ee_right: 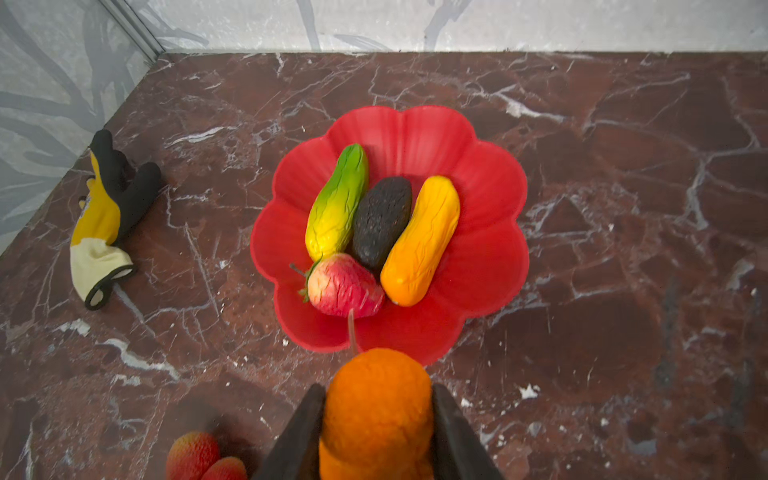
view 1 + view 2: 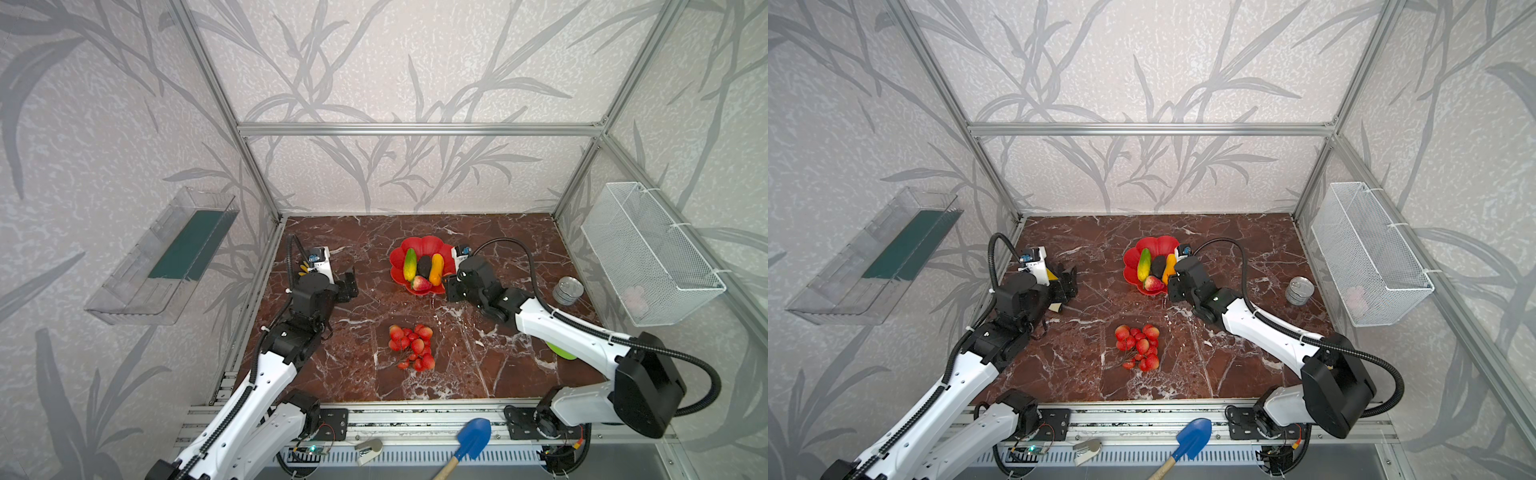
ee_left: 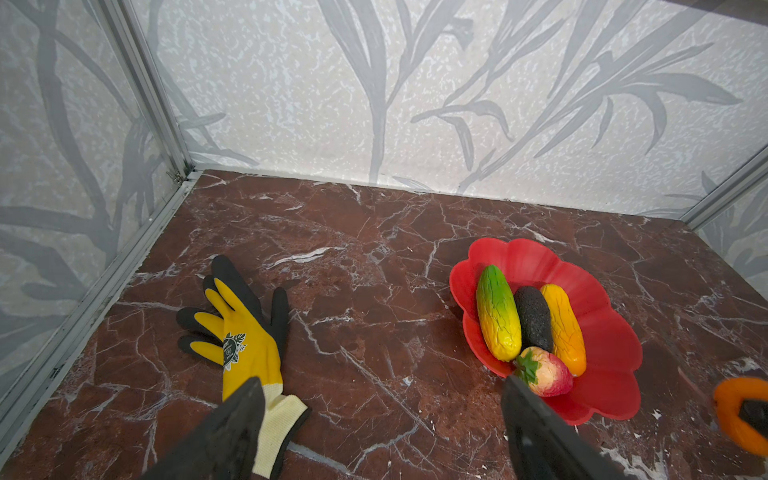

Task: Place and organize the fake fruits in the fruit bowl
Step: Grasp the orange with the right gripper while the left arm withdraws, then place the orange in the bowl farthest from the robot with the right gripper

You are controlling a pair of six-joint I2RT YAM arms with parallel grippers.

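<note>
**Top views:** The fruit bowl (image 2: 424, 242) sat near the worktop's (image 2: 478, 353) far edge, about mid-width. Inside it, side by side, were the green-yellow oblong (image 2: 410, 264), dark avocado (image 2: 424, 267) and ridged yellow-orange oblong (image 2: 436, 269). The red-pink peach (image 2: 422, 284) lay across their near ends. The berry bunch (image 2: 411, 347) lay loose toward the near edge, well apart from the bowl. The right gripper (image 2: 452, 289) was just beside the bowl's near-right rim. The left gripper (image 2: 349, 284) was parked toward the left edge.

**Left wrist:** The fingers (image 3: 232, 432) were spread wide with nothing between them. The yellow glove (image 3: 245, 336) lay ahead of them by the left edge; it's not a fruit, so ignore it. The small orange (image 3: 725, 397) showed past the bowl with a dark finger across it.

**Right wrist:** The jaws were clenched on the small orange, one on each side, and the grip looked centred. The orange was just short of the bowl's near rim. It was lifted, not resting.

**Step in hand (judgement):** orange into bowl.
- Clear the scalloped rim with height first, then move in.
- Aim for the bare red patch beside the peach, below the yellow-orange oblong's end.
- Go low before releasing, since a round piece would likely roll on the glossy slope.
- Let it nest against the peach and avoid shoving the row.
- Retreat straight up.
- The berries come last, and the bare right side of the bowl looked free for them.
</note>
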